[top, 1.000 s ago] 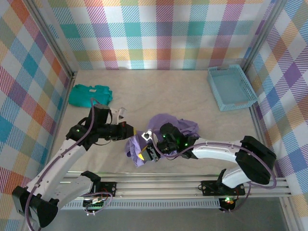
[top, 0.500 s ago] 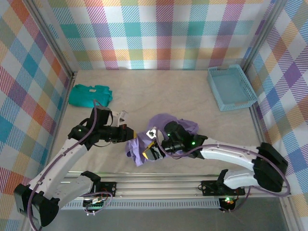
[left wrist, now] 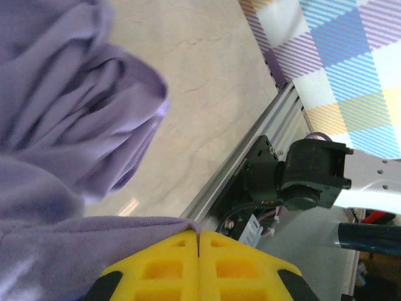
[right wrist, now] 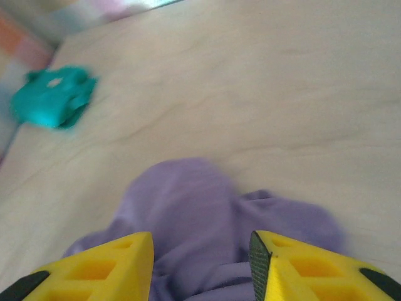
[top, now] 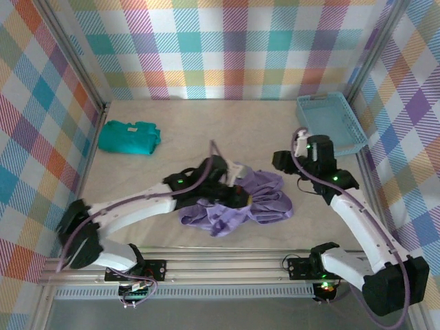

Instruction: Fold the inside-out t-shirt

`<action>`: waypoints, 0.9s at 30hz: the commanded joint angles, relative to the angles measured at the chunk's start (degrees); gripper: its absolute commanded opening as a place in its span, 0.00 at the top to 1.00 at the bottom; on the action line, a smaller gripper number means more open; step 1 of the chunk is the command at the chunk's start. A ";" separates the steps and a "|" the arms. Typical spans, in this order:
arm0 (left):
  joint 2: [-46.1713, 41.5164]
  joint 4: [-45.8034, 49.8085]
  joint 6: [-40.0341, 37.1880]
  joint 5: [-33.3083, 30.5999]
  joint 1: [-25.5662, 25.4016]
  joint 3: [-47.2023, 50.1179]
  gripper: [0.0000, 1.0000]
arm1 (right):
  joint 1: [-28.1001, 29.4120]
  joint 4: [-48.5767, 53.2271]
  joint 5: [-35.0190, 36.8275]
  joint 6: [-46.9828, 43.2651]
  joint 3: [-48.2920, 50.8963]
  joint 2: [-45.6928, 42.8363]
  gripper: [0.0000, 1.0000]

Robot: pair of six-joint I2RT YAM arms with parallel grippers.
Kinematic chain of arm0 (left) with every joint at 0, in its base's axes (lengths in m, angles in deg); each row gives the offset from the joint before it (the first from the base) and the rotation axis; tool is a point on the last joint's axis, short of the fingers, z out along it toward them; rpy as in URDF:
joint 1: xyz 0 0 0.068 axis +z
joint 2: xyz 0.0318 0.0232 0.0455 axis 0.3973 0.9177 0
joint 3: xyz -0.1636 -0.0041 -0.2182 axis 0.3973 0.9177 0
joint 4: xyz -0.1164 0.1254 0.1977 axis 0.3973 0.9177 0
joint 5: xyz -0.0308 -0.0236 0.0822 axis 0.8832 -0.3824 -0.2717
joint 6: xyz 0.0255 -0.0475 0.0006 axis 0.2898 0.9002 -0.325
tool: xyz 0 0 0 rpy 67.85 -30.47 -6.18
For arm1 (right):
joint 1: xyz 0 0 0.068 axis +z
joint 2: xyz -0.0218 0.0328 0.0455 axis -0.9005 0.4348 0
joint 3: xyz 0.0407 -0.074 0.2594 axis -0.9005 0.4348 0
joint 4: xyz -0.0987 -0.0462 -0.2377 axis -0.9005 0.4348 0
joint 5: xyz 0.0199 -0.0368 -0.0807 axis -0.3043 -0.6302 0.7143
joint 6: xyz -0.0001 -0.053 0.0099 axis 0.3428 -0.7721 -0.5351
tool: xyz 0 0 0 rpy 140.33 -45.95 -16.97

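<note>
The inside-out t-shirt point(top: 265, 204) lies crumpled in a lavender heap at the table's middle front. My left gripper point(top: 242, 199) reaches across it from the left and is shut on an edge of the fabric; the yellow fingers point(left wrist: 156, 269) press together, with the t-shirt point(left wrist: 62, 125) hem caught in the seam between them point(left wrist: 198, 237). My right gripper point(top: 283, 162) hangs above the heap's far right side, apart from it. In the right wrist view it point(right wrist: 200, 263) stands open with nothing between the fingers, and the t-shirt point(right wrist: 188, 213) lies below.
A folded teal garment point(top: 127, 136) point(right wrist: 53, 97) lies at the back left. A light blue basket point(top: 331, 124) stands at the back right. The metal rail point(left wrist: 250, 163) and the right arm's base point(left wrist: 307, 179) run along the near edge. Plaid walls enclose the table.
My right gripper has opened, let go of the shirt and lifted away to the back right. My left arm has swung right over the heap, dragging fabric with it.
</note>
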 commanded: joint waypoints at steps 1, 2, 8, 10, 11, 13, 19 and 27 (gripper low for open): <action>8.60 -6.08 -2.37 0.31 -2.37 -8.21 0.82 | -2.43 4.34 4.15 0.33 -3.31 0.47 0.54; 10.38 -5.39 -2.84 1.28 -2.39 -10.07 0.74 | -2.40 4.45 4.55 -0.15 -3.84 1.11 0.54; 1.66 6.17 -10.79 -2.30 3.79 -6.36 0.41 | 0.75 1.35 -1.95 -4.15 -3.66 4.62 0.52; -4.21 7.28 -8.18 -2.88 10.45 -0.20 0.38 | 5.42 -1.14 -2.24 -5.75 -2.35 6.15 0.49; -6.60 8.29 -6.51 -3.75 14.50 2.85 0.37 | 8.42 -2.75 -2.47 -6.47 -1.95 7.79 0.48; -8.23 13.25 -3.85 -7.56 21.36 6.43 0.35 | 13.18 -4.69 -1.72 -6.83 -2.24 12.70 0.45; -8.13 17.63 -1.88 -12.87 30.34 15.17 0.33 | 20.72 -6.46 2.17 -10.70 -10.91 31.74 0.27; -1.78 13.87 -1.70 -8.65 28.13 19.16 0.30 | 23.36 -2.27 9.20 -16.46 -23.91 51.40 0.19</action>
